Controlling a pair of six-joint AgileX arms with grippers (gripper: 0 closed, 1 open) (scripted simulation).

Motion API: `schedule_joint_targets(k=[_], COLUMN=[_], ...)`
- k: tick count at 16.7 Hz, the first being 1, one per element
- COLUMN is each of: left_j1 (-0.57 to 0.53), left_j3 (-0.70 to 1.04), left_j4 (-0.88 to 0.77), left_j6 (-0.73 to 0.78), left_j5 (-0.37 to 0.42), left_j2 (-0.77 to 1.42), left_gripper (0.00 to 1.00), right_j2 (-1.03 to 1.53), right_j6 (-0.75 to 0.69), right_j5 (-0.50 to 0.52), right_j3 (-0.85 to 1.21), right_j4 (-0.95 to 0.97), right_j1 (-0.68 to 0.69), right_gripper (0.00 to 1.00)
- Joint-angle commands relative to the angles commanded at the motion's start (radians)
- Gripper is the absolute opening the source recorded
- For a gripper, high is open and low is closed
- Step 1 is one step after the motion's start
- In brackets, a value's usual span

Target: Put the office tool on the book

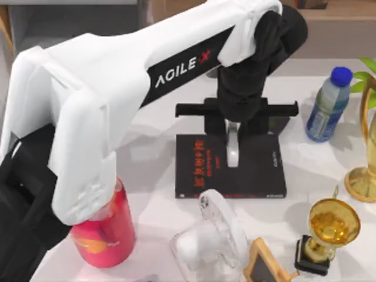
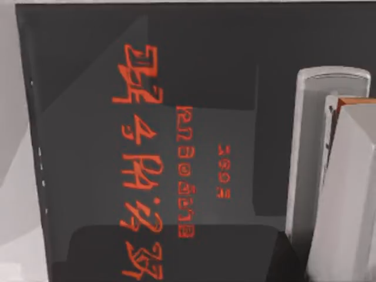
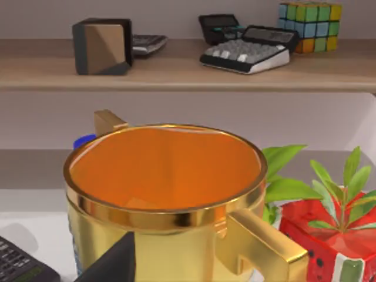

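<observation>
Our left pincer [image 1: 233, 154] hangs over the book [image 1: 194, 170], whose long axis runs left-right beneath it; whether it is clenched or released, we cannot tell. The calculator [image 3: 20, 264] lies beside the gold cup [image 3: 164, 194], and we cannot tell which way it points.

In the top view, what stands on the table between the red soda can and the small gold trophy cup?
A small white desk fan stands between the red can and the gold trophy cup, with a small wood-framed blackboard beside it.
</observation>
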Motion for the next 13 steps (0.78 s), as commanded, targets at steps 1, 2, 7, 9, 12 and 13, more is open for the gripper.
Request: schedule_joint_targets(k=[1, 2, 7, 9, 12, 13], left_j1=[0.0, 0.0, 0.003, 0.002, 0.002, 0.002], left_j3=[-0.007, -0.018, -0.065, -0.084, -0.101, -0.101], left_j4=[0.008, 0.018, 0.069, 0.093, 0.11, 0.11], left_j6=[0.0, 0.001, 0.0, 0.002, 0.003, 0.003], left_j5=[0.0, 0.0, 0.0, 0.0, 0.001, 0.001], left_j2=[0.001, 0.002, 0.007, 0.009, 0.01, 0.01], left_gripper=[0.0, 0.0, 0.0, 0.0, 0.0, 0.0], right_j2=[0.0, 0.0, 0.0, 0.0, 0.0, 0.0], right_j6=[0.0, 0.0, 0.0, 0.0, 0.0, 0.0], right_j5=[0.0, 0.0, 0.0, 0.0, 0.0, 0.0], right_j3=[0.0, 0.0, 0.0, 0.0, 0.0, 0.0], right_j4=[0.0, 0.0, 0.0, 0.0, 0.0, 0.0], right_j1=[0.0, 0.0, 0.0, 0.0, 0.0, 0.0], right_gripper=[1.0, 1.0, 1.0, 1.0, 1.0, 1.0])
